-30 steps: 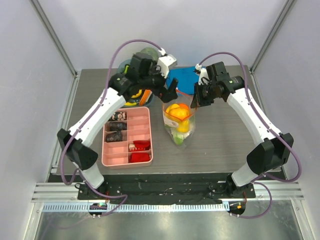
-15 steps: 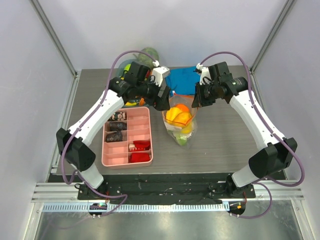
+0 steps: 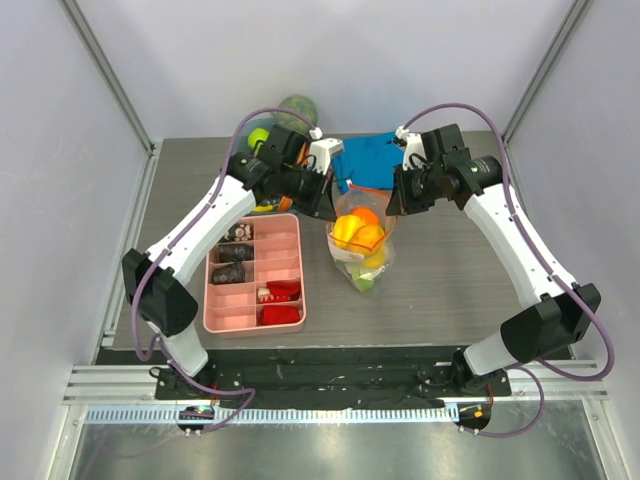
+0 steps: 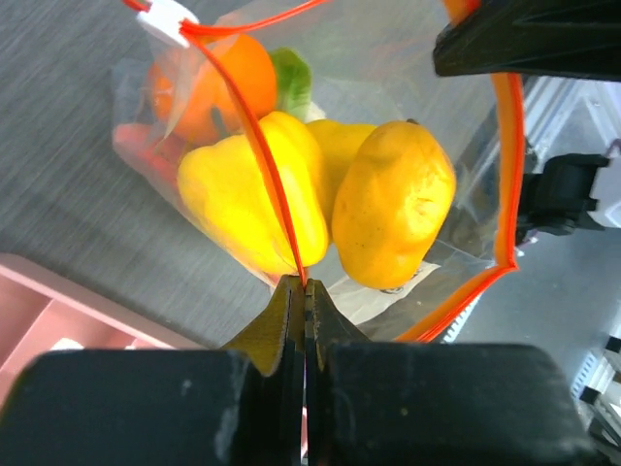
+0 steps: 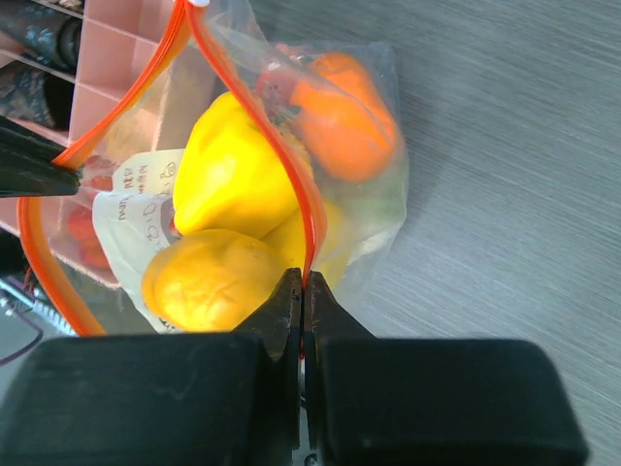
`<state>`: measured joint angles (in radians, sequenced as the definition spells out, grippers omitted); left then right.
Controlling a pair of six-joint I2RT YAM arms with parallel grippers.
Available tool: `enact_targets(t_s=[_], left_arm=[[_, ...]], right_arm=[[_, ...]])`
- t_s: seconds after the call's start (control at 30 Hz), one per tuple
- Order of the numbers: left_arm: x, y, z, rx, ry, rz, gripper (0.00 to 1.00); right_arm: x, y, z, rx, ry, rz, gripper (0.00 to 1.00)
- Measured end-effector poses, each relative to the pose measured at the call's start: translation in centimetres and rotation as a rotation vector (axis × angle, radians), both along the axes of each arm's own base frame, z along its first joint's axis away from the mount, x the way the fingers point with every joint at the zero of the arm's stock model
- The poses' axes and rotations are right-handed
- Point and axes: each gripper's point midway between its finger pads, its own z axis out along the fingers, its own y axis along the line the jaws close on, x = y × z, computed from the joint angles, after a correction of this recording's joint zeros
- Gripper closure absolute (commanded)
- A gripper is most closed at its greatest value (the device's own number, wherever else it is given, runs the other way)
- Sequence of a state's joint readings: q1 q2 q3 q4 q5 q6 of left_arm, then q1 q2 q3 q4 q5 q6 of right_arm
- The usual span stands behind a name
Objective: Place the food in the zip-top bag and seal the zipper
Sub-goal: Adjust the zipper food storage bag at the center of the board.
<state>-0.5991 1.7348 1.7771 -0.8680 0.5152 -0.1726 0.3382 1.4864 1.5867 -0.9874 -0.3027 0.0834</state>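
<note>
Clear crinkly plastic, the zip-top bag [image 3: 365,270] stands mid-table beside the pink tray [image 3: 232,318], food [image 4: 388,204] inside and its mouth gaping. The left gripper [image 4: 305,283] and the right gripper [image 5: 303,280] each pinch the orange-red zipper [image 4: 511,165] from opposite sides. An uneven pull could tip the bag and spill fruit, or let the thin strip slip free.

Crowded middle
The zip-top bag [image 3: 360,250] blocks between left gripper [image 3: 325,205] and right gripper [image 3: 392,206]; pink tray [image 3: 297,272] beside left, bare table [image 3: 455,275] beyond right.
</note>
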Motion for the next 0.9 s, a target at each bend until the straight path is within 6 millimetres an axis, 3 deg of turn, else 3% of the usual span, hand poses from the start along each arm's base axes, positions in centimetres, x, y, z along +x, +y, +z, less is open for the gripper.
enact_targets(t_s=[0.17, 0.33, 0.4, 0.5, 0.63, 0.73, 0.8, 0.9], left_arm=[[-1.8, -1.1, 2.6, -0.05, 0.015, -0.053, 1.0], [-5.2, -2.4, 7.2, -0.151, 0.003, -0.107, 1.0], [-5.9, -2.3, 8.0, -0.172, 0.012, -0.101, 1.0], [-6.1, -2.2, 6.7, -0.168, 0.058, -0.066, 1.0], [-4.5, -2.4, 1.6, -0.094, 0.173, 0.006, 1.0], [-3.1, -2.9, -1.2, -0.056, 0.221, 0.035, 1.0], [-2.5, -3.1, -1.8, -0.045, 0.227, 0.043, 1.0], [-1.9, -3.4, -0.5, -0.067, 0.187, 0.034, 1.0]], right_arm=[[-1.4, 0.6, 0.9, 0.042, 0.03, 0.04, 0.99], [-2.3, 1.2, 4.4, 0.07, -0.014, 0.125, 0.99], [-2.8, 1.5, 4.9, 0.077, -0.029, 0.172, 0.99], [-3.7, 2.0, 3.9, 0.079, 0.006, 0.233, 0.99], [-5.4, 3.7, 0.5, 0.09, 0.144, 0.309, 0.99], [-7.0, 5.4, -1.5, 0.096, 0.227, 0.363, 0.99], [-7.8, 6.5, -1.9, 0.119, 0.255, 0.377, 0.99], [-8.1, 7.6, -1.7, 0.169, 0.268, 0.352, 0.99]])
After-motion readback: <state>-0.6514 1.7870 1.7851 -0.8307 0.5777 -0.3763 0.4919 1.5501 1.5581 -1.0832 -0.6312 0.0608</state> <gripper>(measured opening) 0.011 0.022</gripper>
